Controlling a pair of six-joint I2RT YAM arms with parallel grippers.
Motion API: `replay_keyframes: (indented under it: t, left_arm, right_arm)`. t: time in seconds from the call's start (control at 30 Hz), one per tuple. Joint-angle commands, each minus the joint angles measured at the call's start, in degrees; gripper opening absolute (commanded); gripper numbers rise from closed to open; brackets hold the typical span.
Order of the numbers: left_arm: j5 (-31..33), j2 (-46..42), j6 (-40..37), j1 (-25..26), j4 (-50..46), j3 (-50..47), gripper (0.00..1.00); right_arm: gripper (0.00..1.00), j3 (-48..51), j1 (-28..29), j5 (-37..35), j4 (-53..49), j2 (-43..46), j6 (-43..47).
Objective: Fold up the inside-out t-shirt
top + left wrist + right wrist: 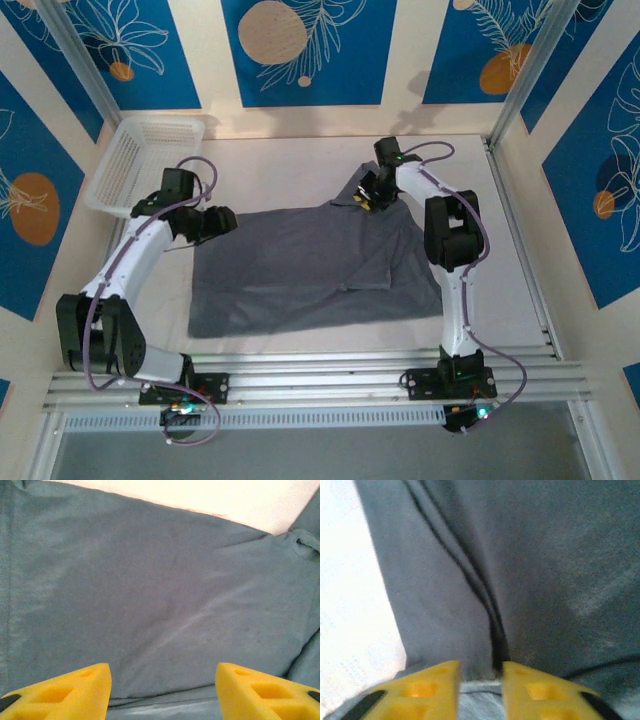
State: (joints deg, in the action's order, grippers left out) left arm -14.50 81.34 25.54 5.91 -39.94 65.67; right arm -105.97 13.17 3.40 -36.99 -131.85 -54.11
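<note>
Top external view: the inside-out t-shirt [310, 265] lay spread nearly flat across the middle of the bench [280, 165], seams showing, with its far right corner standing up in a small peak.
Right claw [368, 197]: sat at that raised corner, jaws almost together on a ridge of grey cloth; in the right wrist view a dark seam ran down into the narrow gap.
Left claw [220, 222]: hung well above the shirt's left edge, jaws well apart, gripping nothing, flat cloth beneath.
Basket [140, 160]: white lattice, at the far left corner, apart from the shirt.
Handling: soft, light, limp cotton; it would likely sag, drag and wrinkle rather than hold a crease, and a thin pinch could slip.
Where to grip: probably hems, seams or corners, with both sides lifted together so the fold landed square.
</note>
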Motion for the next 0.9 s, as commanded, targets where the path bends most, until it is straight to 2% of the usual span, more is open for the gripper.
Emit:
replay_keyframes:
  t: [0.0, 0.1, 0.2, 0.4, 0.53, 0.57, 0.6, 0.63, 0.67, 0.7, 0.77, 0.87]
  left_arm:
    - [0.79, 0.23, 0.21, 0.15, -1.35, -0.37, 0.58]
    - [1.29, 0.22, 0.21, 0.15, -1.41, -0.76, 0.57]
    - [1.6, 0.13, 0.4, 0.15, -1.51, -0.98, 0.57]
    - [1.47, 0.11, -0.41, 0.15, -2.15, 0.28, 0.57]
    - [0.7, 0.72, -1.32, 0.15, -2.46, 1.68, 0.57]
    - [0.7, 0.88, -1.43, 0.15, -2.63, 1.99, 0.57]
    - [0.83, 0.88, -1.54, 0.15, -2.69, 2.08, 0.57]
    - [0.91, 0.92, -1.48, 0.15, -2.75, 2.01, 0.57]
    - [0.97, 0.84, -1.46, 0.15, -2.74, 1.83, 0.57]
    - [0.97, 0.68, -1.38, 0.15, -2.78, 1.74, 0.57]
    - [1.29, 0.27, -1.28, 0.15, -2.93, 1.43, 0.57]
    - [1.75, -0.21, -1.11, 0.15, -3.03, 0.92, 0.57]
  right_arm:
    - [0.21, -2.21, 0.37, 1.04, -1.45, -0.81, -0.23]
    - [0.18, -3.11, 0.24, 0.62, -2.31, -1.21, 0.12]
    - [0.0, -3.86, 0.15, 0.3, -2.51, -1.04, 0.77]
    - [0.0, -11.43, 1.48, 5.58, 1.4, -0.95, 6.34]
    - [0.0, -18.92, 1.69, 6.48, 4.58, -5.14, 4.71]
    - [0.06, -21.05, 1.69, 8.17, 5.77, -6.38, 5.57]
    - [0.3, -23.04, 1.78, 9.01, 6.39, -7.19, 6.89]
    - [0.46, -24.66, 2.01, 9.04, 6.23, -7.62, 9.03]
    - [0.55, -25.67, 2.12, 8.82, 6.23, -7.51, 12.03]
    - [0.61, -25.75, 2.15, 7.86, 6.04, -6.93, 14.8]
    - [0.65, -25.06, 1.7, 2.84, 3.13, -5.6, 18.36]
    - [0.66, -22.05, -0.22, -5.54, -1.97, -3.58, 20.92]
